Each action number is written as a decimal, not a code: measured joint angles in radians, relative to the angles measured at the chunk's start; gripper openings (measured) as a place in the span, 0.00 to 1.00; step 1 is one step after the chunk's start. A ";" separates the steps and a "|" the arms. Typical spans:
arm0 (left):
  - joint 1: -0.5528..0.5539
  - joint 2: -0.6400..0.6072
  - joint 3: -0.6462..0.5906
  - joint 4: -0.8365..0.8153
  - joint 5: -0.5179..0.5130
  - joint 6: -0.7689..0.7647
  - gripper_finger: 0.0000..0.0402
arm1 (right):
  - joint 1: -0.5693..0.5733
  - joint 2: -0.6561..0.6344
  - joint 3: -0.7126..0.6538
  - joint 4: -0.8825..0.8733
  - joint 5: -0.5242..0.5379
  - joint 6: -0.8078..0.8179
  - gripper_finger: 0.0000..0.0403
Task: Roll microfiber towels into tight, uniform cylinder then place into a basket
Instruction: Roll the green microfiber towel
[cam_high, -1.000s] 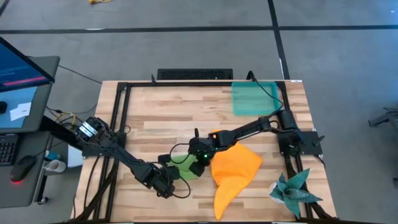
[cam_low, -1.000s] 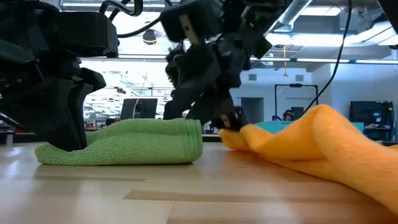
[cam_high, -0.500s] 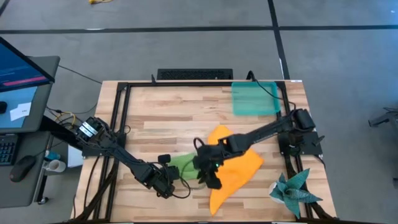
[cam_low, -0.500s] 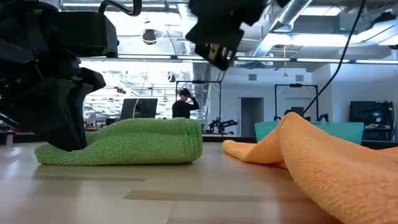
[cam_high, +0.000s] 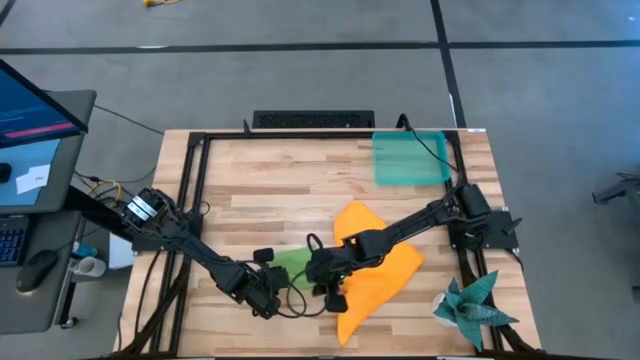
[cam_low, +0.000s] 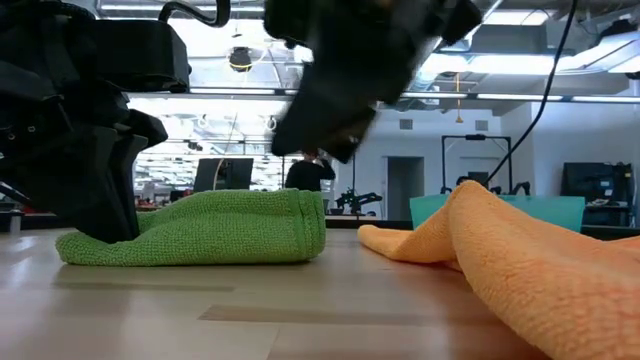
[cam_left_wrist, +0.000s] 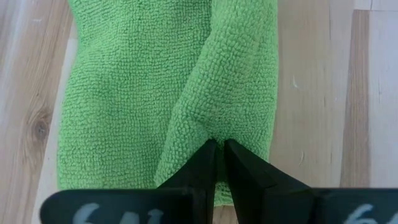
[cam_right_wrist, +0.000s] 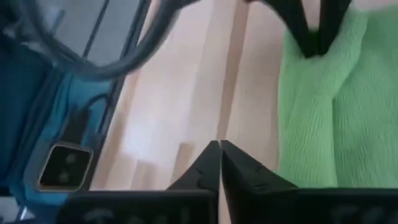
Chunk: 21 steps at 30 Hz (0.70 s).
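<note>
Towels: green towel (cam_high: 291, 265) lies folded on the worktop (cam_high: 260, 180) front, just left of the orange towel (cam_high: 375, 265), which is crumpled and unrolled.
Left gripper (cam_left_wrist: 217, 152): fingers clamped on a ridge of the green towel's edge, likely pinning it for rolling.
Right gripper (cam_right_wrist: 219, 151): fingers together, holding nothing, above bare wood just in front of the green towel.
Basket (cam_high: 409, 157): far right of the worktop, nothing in it.
Views: both wrist views show the pinch; low view shows the green towel's rounded fold, which the high view flattens.
</note>
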 joint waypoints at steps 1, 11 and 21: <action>0.000 0.000 0.000 0.001 -0.001 0.000 0.08 | -0.001 0.013 0.004 0.012 0.000 0.000 0.07; 0.000 0.000 0.000 0.003 -0.008 -0.006 0.08 | -0.043 0.053 0.001 0.002 0.061 0.051 0.04; 0.000 0.002 -0.001 0.004 -0.018 -0.027 0.08 | -0.093 0.059 0.001 -0.051 0.179 0.158 0.02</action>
